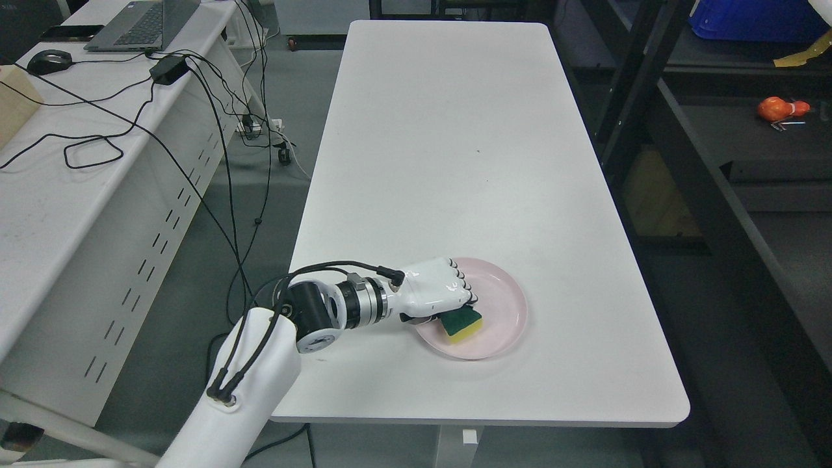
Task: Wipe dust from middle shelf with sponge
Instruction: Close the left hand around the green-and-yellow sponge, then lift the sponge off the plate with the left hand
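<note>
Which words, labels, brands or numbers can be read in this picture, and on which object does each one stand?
None can be read.
Laptop: keyboard marks too small to read.
Sponge, pink plate, white table, left hand, blue bin: no print visible.

Left arm (pixel 247 370): glossy white shell, black-and-silver wrist joint (pixel 338 305), black cables looped outside, white hand (pixel 437 290) with dark fingertip pads.

Grey floor (pixel 279 195), long white table (pixel 455 130) in the middle, white desk (pixel 58 195) left with laptop (pixel 140 26), mouse (pixel 49 60), cables everywhere; dark shelving (pixel 715 195) right.
</note>
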Motion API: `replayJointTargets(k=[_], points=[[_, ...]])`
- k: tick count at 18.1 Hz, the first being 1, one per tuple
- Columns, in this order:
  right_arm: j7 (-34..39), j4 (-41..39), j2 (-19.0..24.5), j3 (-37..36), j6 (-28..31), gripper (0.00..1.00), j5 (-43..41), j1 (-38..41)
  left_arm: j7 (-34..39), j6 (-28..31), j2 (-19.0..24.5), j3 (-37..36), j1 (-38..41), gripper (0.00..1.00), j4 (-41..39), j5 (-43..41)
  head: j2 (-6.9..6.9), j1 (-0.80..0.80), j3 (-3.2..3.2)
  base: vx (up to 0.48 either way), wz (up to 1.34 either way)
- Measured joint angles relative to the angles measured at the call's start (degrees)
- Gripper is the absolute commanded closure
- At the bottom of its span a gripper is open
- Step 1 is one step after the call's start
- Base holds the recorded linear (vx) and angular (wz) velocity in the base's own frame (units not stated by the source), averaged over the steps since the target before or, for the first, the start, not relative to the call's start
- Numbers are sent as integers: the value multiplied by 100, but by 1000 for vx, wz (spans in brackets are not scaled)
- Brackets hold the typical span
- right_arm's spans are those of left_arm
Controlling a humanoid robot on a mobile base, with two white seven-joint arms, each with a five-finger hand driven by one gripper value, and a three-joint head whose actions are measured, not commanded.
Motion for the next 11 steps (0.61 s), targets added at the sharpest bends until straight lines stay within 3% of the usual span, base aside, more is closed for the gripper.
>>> replayJointTargets(k=[8, 11], points=[[0, 0, 0, 0, 0, 0, 0, -1, 50, 68, -133, 964, 101, 100, 50, 2454, 0, 0, 0, 0, 0], [0, 0, 0, 0, 0, 0, 0, -2, 388, 750, -214, 1595, 302, 100, 19, 3942, 0, 0, 0, -37, -33]])
